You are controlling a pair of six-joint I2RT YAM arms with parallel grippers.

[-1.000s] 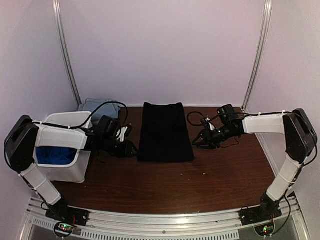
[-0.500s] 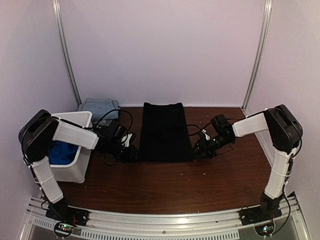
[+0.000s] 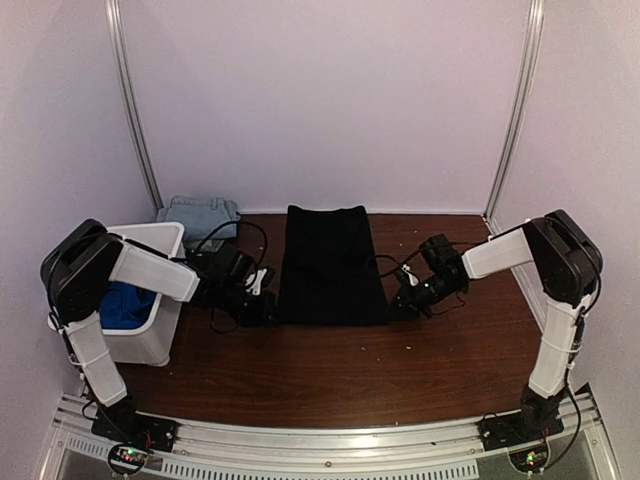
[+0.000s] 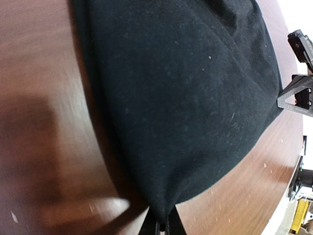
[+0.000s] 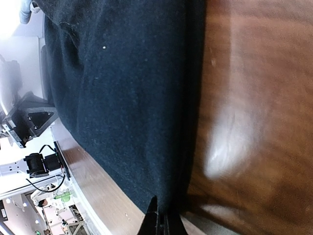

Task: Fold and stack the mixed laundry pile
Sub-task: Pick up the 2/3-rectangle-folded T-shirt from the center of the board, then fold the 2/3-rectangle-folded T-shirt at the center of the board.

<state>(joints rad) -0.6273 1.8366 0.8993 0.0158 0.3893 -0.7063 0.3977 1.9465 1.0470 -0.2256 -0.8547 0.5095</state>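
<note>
A large black cloth [image 3: 330,265] lies flat as a long rectangle in the middle of the brown table. My left gripper [image 3: 272,312] sits low at its near left corner, shut on that corner; the left wrist view shows black cloth [image 4: 181,88] drawn to a point between the closed fingertips of the left gripper [image 4: 163,225]. My right gripper [image 3: 392,310] is at the near right corner, and in the right wrist view the right gripper [image 5: 160,220] is shut on the edge of the cloth [image 5: 122,83].
A white bin [image 3: 150,335] stands at the left, with royal-blue fabric [image 3: 125,305] inside it. Folded light-blue denim [image 3: 200,212] rests at the back left corner. Bare brown tabletop [image 3: 330,375] lies in front of the cloth.
Both arms came inward and down to the cloth's near corners. Each gripper, open a moment ago, has shut on its corner.
</note>
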